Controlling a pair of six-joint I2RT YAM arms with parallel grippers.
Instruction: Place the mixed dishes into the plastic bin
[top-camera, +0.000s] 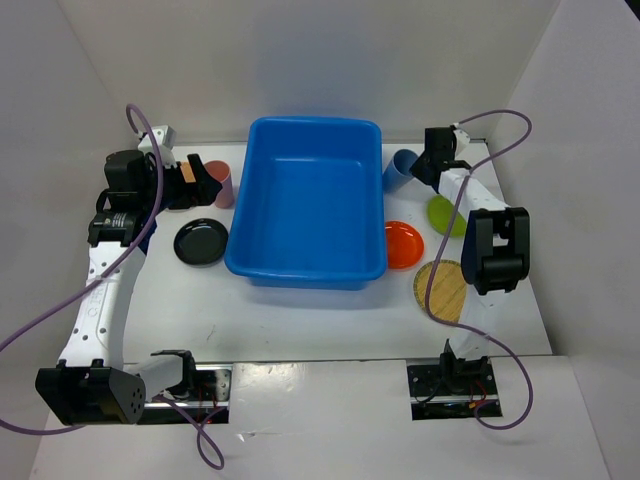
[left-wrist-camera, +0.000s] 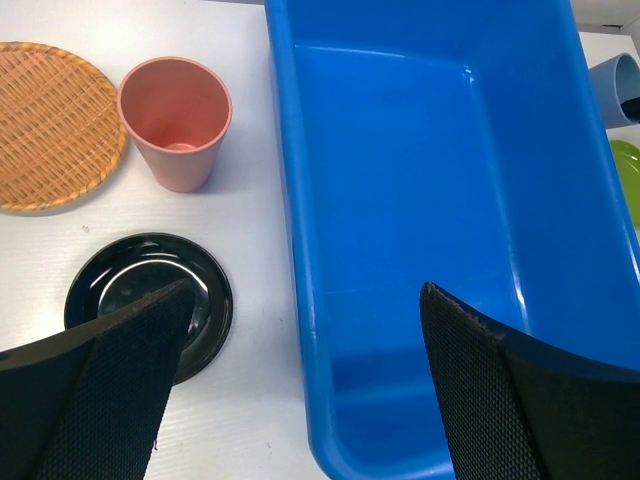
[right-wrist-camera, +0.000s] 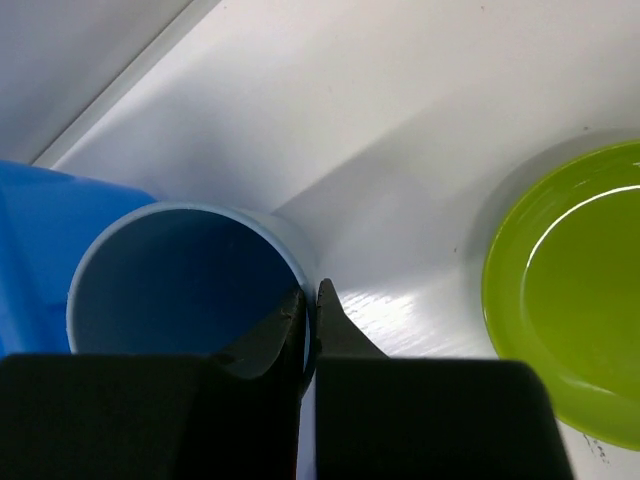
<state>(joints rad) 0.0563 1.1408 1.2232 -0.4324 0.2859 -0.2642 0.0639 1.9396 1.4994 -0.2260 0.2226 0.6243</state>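
The blue plastic bin (top-camera: 310, 250) stands mid-table and holds nothing. My left gripper (top-camera: 197, 182) is open and empty; in the left wrist view (left-wrist-camera: 300, 385) its fingers straddle the bin's left wall (left-wrist-camera: 300, 250) from above. Near it are the pink cup (left-wrist-camera: 176, 120), a black plate (left-wrist-camera: 140, 290) and a tan woven plate (left-wrist-camera: 50, 125). My right gripper (right-wrist-camera: 310, 310) is shut on the blue cup's (right-wrist-camera: 180, 280) rim, one finger inside and one outside, at the bin's far right corner (top-camera: 402, 168). The lime-green plate (right-wrist-camera: 570, 290) lies beside it.
To the right of the bin lie the lime-green plate (top-camera: 447, 215), an orange plate (top-camera: 403, 244) and a second tan woven plate (top-camera: 445, 290). The pink cup (top-camera: 222, 183) and the black plate (top-camera: 200, 242) are to its left. White walls enclose the table.
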